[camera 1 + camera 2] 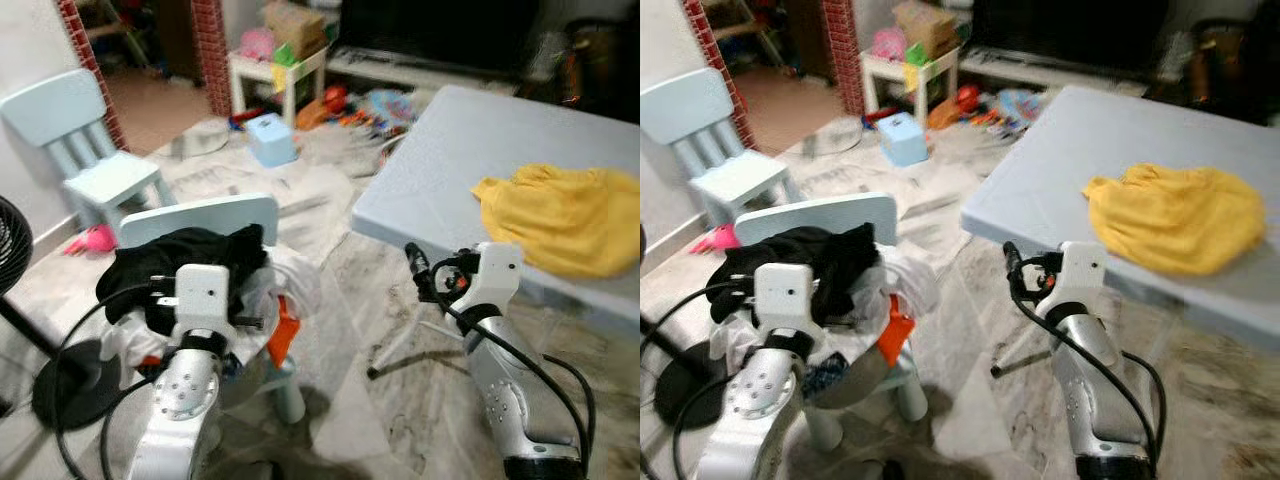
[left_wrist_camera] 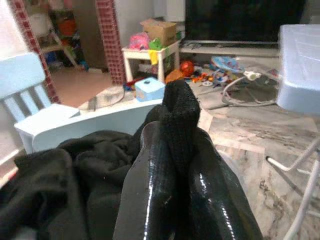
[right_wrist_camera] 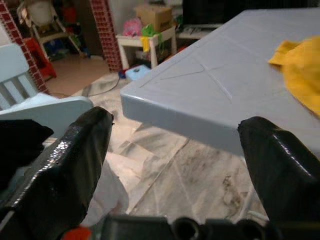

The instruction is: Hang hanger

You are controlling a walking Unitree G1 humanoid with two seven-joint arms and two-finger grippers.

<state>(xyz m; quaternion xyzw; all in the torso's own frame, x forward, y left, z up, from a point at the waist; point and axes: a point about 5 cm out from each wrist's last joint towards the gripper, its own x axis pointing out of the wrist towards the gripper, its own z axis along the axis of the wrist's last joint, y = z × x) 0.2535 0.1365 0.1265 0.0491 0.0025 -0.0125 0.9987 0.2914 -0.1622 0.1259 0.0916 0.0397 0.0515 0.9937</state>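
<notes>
Hanger position I cannot tell for sure: an orange plastic piece (image 1: 284,335) pokes out under the heap of clothes on the nearest pale blue child's chair (image 1: 200,215), and it may be part of one. My left claw (image 2: 172,135) is at that heap, clenched, with a fold of the black knitted garment (image 1: 185,255) bunched at its tips. A white cloth (image 1: 295,280) lies just beside the black one. My right claw (image 3: 175,145) hangs released, fingers spread wide, over the marbled floor (image 1: 340,300) just short of the near edge of the pale blue desk (image 1: 450,150). A crumpled yellow cloth (image 1: 565,215) lies on that desk. Farther off stand a light blue box (image 1: 270,138) on the floor and a second pale blue chair (image 1: 85,150).
</notes>
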